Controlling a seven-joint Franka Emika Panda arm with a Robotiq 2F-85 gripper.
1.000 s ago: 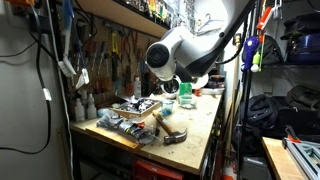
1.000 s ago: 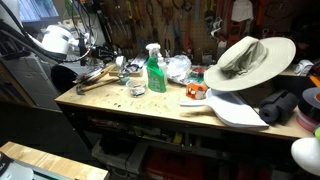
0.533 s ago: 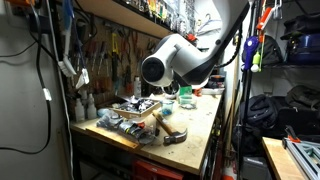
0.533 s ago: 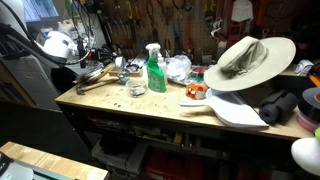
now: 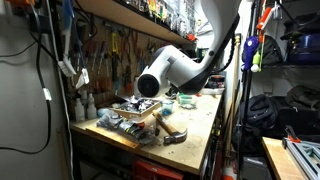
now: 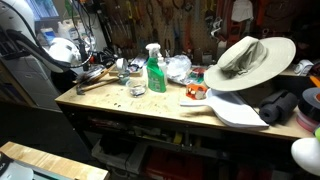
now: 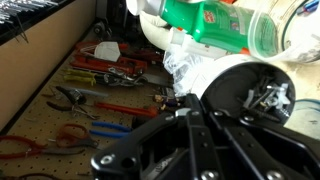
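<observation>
My hand point(image 7: 188, 112) fills the bottom of the wrist view as a dark shape, its fingers pressed together and holding the thin rim of a round container. At the fingertips is this white-rimmed container point(image 7: 258, 92), dark inside, with what look like small loose metal pieces in it, though they are too blurred to name. A wad of crumpled clear plastic point(image 7: 185, 62) lies well beyond it, past the green spray bottle point(image 7: 215, 18). The bottle appears partly full of green liquid. Pliers point(image 7: 72, 97) and red-handled tools show along the side of that view. In an exterior view my bulky white arm point(image 5: 160, 75) leans low over the crowded end of the desk point(image 6: 150, 105) and hides the hand. A hammer point(image 5: 165, 126) lies near the desk's front edge. A wide-brimmed hat point(image 6: 248, 58) sits well apart at the far end. I judge the main danger to be crowding. A small sideways drift could tip the held container and scatter its metal pieces. It could also tip the tall spray bottle, which looks easy to topple. Farther on, the loose plastic could catch on my fingers and drag lighter things along. My arm blocks much of the desk from sight, so a bump might go unnoticed.
</observation>
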